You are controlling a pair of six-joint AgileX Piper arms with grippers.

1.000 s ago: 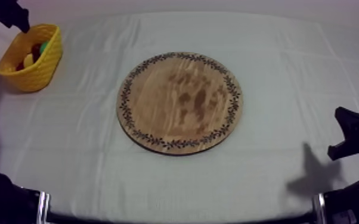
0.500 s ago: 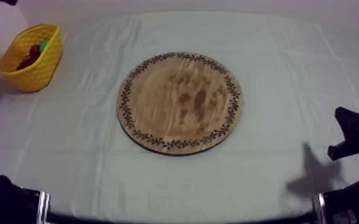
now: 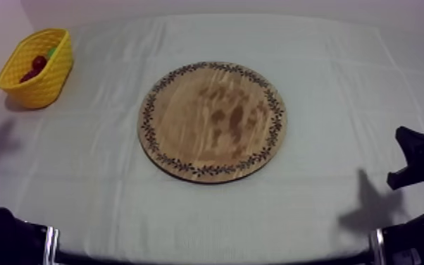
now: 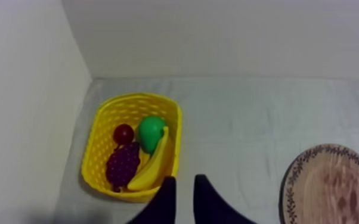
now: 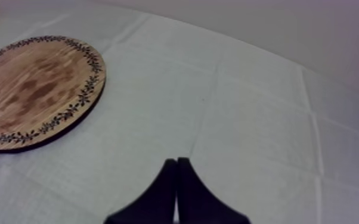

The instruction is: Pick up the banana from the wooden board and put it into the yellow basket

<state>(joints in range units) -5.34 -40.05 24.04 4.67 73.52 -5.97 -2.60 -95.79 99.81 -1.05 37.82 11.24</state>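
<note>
Banana: we find the banana (image 4: 149, 167) inside the yellow basket (image 4: 98, 149), leaning along its wall beside the grapes (image 4: 122, 167), its upper tip against the pear (image 4: 150, 132); a small red fruit (image 4: 123, 132) sits next to the pear.
Board: the wooden board (image 3: 213, 121) lies bare in the middle of the bench (image 3: 327, 70), well apart from the basket.
Left end effector: our left end effector (image 4: 184, 180) is drawn back and up, away from the basket, fingers narrowly apart and holding nothing.
Right end effector: our right end effector (image 5: 177, 159) is pressed into a thin wedge, empty, over bare cloth beside the board.
Key relation: the banana lies ahead of and below the left fingertips, its long axis running roughly away from them; the left arm is far nearer.
Judgement: the placing looks done, so we expect no further grasp.
</note>
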